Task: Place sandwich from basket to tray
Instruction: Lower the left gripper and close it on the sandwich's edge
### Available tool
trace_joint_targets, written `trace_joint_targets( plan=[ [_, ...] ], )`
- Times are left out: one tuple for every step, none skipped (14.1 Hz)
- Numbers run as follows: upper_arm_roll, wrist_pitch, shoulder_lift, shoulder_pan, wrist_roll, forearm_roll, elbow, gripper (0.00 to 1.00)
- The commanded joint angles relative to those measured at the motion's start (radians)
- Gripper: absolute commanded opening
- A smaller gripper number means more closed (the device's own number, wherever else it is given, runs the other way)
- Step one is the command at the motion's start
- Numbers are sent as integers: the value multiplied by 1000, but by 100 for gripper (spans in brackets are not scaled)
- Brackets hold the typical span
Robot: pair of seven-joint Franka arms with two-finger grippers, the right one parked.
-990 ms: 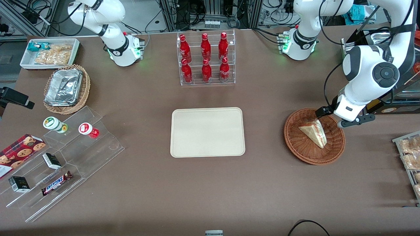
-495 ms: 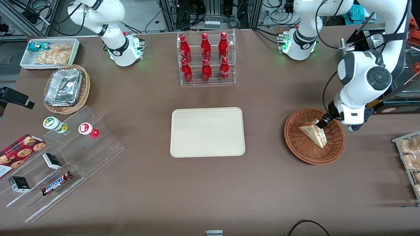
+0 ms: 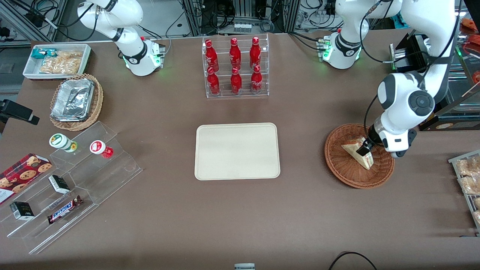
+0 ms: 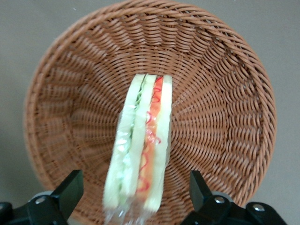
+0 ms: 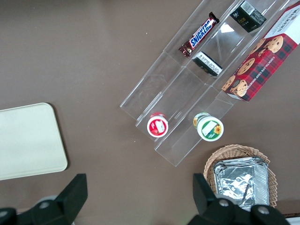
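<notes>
Sandwich [image 4: 140, 150] lying in the round brown basket [image 4: 225, 93], cut edge up, red and green layers showing between the white bread. Seen wrapped in clear film. Basket [image 3: 348, 176] sat on the brown worktop [image 3: 300, 210], toward the working arm's end. Tool [image 3: 364, 149] hung low over the basket, still well above the sandwich [image 3: 356, 154]. Wide open, one black finger [image 4: 70, 190] on each side, above the bread, with a gap to both. Nothing held. Cream tray [image 3: 237, 151] lay flat in the middle of the worktop, well apart from the basket, bare on top. Farther from the front camera than the tray stood a clear rack of red bottles [image 3: 235, 66]. Toward the parked arm's end lay a tan basket with foil trays [image 3: 75, 101] and clear steps with snacks [image 3: 71, 180].
</notes>
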State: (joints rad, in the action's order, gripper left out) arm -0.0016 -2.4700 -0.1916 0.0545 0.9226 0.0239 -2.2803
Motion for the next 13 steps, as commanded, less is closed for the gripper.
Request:
trace_joint_targets(
  plan=[
    [-6,-38,-51,-2,30,14,1,100],
    [-6,-38,-60,-2,35,25,1,94],
    [-6,-38,-71,1,56,59,2,71],
    [-8,-35,-75,5,62,71,1,44],
    [-9,-24,-72,7,64,71,1,22],
    [-9,-12,-65,8,59,71,4,14],
    [-11,20,-42,8,52,71,10,11],
    [-11,70,-11,8,39,67,19,11],
    [-11,141,18,8,13,65,47,10],
    [-14,220,32,10,-25,65,88,10],
    [-32,312,32,21,-59,65,149,10],
    [-49,378,25,33,-74,64,203,10],
    [-61,405,15,51,-97,64,240,10]
  ],
)
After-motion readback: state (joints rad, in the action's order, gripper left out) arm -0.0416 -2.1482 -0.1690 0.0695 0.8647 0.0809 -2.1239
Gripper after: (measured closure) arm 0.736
